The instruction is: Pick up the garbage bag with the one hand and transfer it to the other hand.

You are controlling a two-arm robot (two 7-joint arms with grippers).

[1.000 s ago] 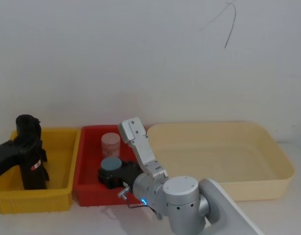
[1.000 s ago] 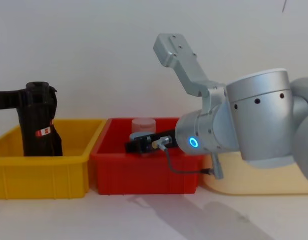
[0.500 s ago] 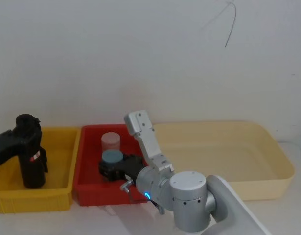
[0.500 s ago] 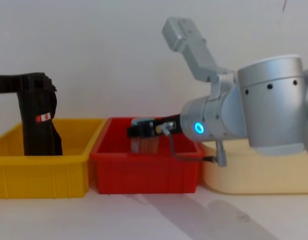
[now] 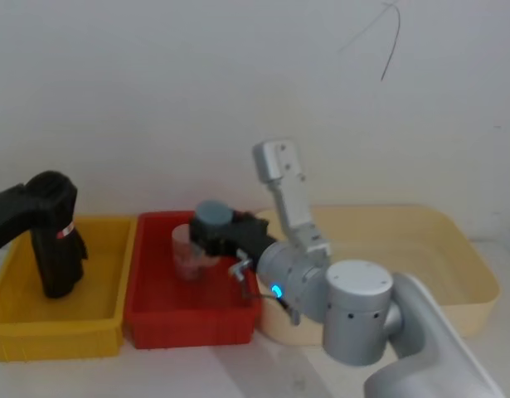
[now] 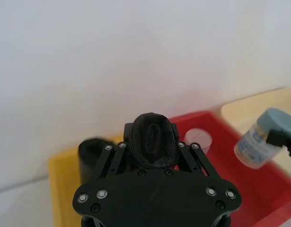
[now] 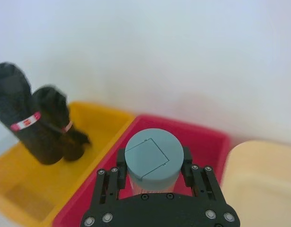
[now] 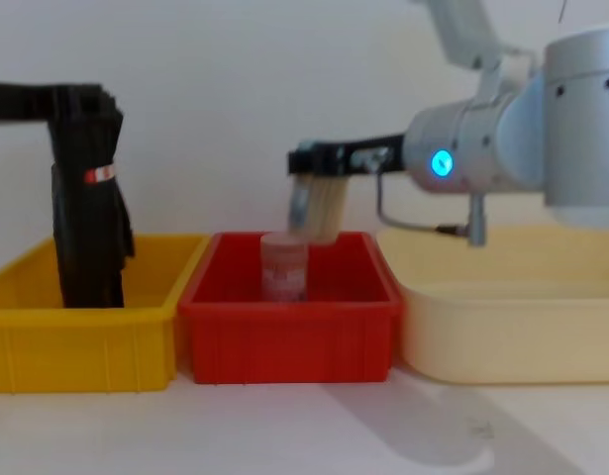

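The garbage bag (image 5: 52, 240) is a tall black bundle with a red-and-white label, upright over the yellow bin (image 5: 105, 327). My left gripper (image 5: 46, 195) is shut on its top end, seen from the side in the chest view as left gripper (image 8: 78, 99) on the garbage bag (image 8: 84, 218). The bag's lower end is hidden behind the bin's front wall. My right gripper (image 8: 312, 160), on the blue-ringed arm, hangs above the red bin (image 8: 284, 332), shut on a jar with a blue-grey lid (image 7: 154, 155).
A pinkish translucent jar (image 8: 284, 265) stands in the red bin. A second black bundle (image 7: 55, 118) stands beside the held bag in the yellow bin. A large cream tub (image 5: 454, 274) lies to the right. A white wall is close behind.
My left gripper has raised the garbage bag higher over the yellow bin. My right gripper has lifted the blue-lidded jar up out of the red bin.
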